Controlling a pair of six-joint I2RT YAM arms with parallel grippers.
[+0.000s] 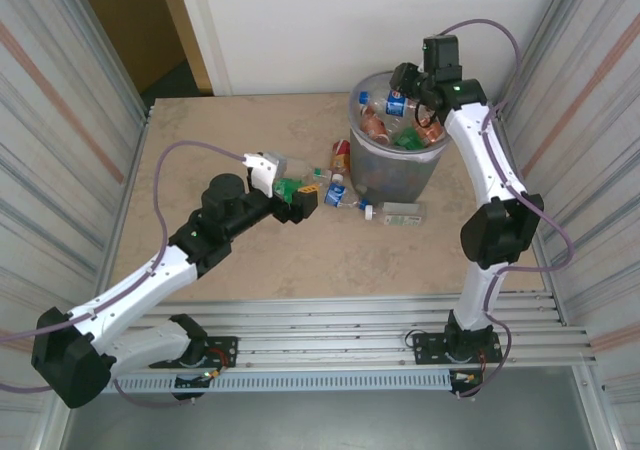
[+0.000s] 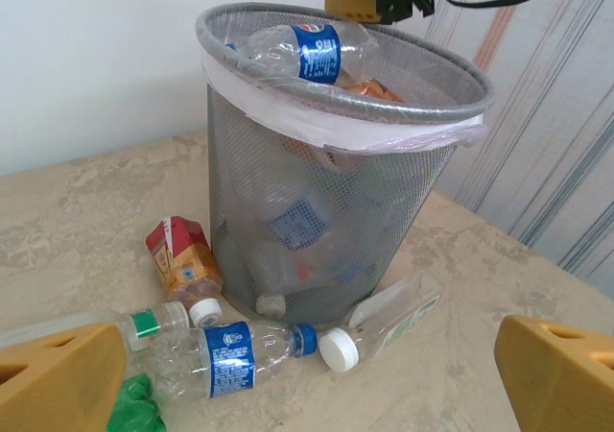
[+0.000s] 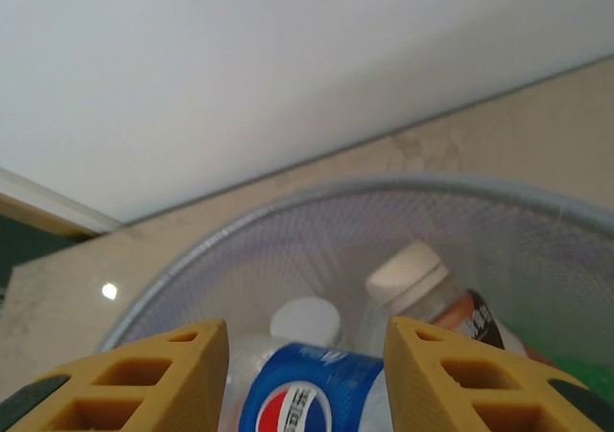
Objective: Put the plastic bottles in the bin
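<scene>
Bin (image 1: 400, 175) heaped, several bottles (image 2: 230, 355) remain ahead of wide-open empty left fingers (image 2: 58, 379); right fingers (image 3: 153, 379) flank a blue-labelled bottle (image 3: 307, 394), grip unclear

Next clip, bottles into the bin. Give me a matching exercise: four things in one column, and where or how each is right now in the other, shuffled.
Things
1. Pepsi bottle
2. flat-sided clear bottle
3. left fingers
4. right fingers

Place or state
a. over the bin
b. spread wide open
c. lying on the table at the foot of the bin
d. on top of the pile in the bin, at rim level

Pairs: 1-d, 2-c, 3-b, 4-a
</scene>
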